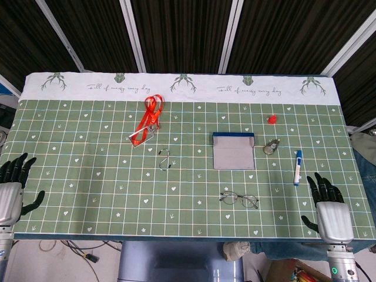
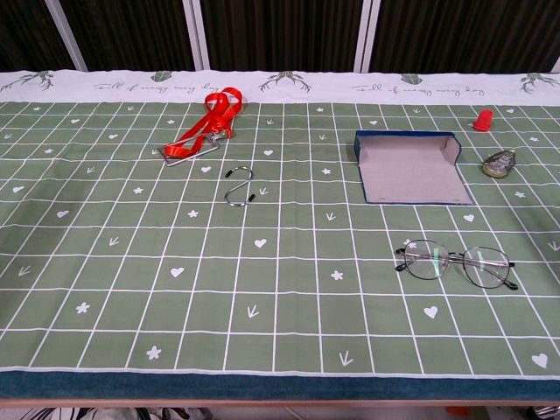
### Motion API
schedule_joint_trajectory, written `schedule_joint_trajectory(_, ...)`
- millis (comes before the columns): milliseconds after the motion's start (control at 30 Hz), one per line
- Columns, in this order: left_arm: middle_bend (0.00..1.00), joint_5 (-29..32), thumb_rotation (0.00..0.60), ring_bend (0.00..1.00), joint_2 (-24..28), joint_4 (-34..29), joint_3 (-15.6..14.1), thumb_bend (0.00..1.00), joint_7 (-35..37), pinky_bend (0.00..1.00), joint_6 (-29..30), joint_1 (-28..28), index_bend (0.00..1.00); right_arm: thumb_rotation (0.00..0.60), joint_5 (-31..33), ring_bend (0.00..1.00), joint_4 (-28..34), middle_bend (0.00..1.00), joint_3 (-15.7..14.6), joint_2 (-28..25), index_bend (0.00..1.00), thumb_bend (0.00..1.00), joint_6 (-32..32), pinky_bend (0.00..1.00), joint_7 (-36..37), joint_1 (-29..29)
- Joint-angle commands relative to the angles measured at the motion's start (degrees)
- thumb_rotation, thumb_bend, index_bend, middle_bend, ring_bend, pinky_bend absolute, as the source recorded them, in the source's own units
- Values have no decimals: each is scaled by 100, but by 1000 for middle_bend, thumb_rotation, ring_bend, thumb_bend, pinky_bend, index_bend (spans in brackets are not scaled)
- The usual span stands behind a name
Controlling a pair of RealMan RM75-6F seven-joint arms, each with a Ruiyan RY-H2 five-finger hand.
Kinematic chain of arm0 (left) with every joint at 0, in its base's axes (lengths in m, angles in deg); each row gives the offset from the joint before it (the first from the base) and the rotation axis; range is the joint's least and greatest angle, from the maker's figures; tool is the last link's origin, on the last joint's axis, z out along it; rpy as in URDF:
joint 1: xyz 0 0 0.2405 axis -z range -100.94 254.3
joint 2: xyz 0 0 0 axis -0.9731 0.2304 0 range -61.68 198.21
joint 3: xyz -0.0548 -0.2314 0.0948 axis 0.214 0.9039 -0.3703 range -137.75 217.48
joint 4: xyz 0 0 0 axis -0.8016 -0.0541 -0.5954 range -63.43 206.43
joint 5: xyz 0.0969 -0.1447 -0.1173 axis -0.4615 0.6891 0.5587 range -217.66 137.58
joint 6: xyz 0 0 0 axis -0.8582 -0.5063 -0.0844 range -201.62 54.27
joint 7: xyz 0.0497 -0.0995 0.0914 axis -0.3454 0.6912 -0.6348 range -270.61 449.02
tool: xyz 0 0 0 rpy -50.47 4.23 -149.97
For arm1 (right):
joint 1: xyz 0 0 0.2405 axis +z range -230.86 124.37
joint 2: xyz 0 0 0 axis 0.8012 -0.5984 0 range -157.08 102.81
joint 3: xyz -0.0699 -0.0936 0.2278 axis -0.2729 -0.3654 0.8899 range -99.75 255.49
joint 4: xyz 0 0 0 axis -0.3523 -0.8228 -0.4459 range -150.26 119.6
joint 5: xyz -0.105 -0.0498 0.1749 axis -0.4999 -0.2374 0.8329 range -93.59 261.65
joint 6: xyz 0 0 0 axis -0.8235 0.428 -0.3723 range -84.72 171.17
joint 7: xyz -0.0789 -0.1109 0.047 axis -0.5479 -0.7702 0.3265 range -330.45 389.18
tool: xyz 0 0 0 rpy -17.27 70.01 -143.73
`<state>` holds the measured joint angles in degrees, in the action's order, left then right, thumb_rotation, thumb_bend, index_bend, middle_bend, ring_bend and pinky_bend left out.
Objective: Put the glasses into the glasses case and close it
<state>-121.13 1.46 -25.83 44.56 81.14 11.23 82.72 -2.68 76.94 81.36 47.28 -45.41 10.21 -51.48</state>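
While both hands (image 1: 14, 188) (image 1: 330, 205) rest with fingers spread, the tablecloth (image 1: 76, 88) reads "Full of energy every day".

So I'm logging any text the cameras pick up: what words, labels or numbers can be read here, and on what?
"Full of energy every day": cursive, printed twice along the white border of the tablecloth, between deer heads; small, so the reading is approximate.
Pen: any marking is too small to read.
Glasses case, glasses, lanyard: no text visible.
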Motion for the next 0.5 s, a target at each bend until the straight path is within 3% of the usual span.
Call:
schedule_joint_trajectory(33,0,-3,600,0,-7,1,-2,309,-19,0,7,-1,75,600,4,101,0,6,4,-11,73,151,-5,188,17,-3)
schedule_joint_trajectory(500,0,-44,600,0,-20,23,-16,309,-31,0,52,-19,75,600,-101,101,81,6,-26,-87,74,152,-119,188,78,-49)
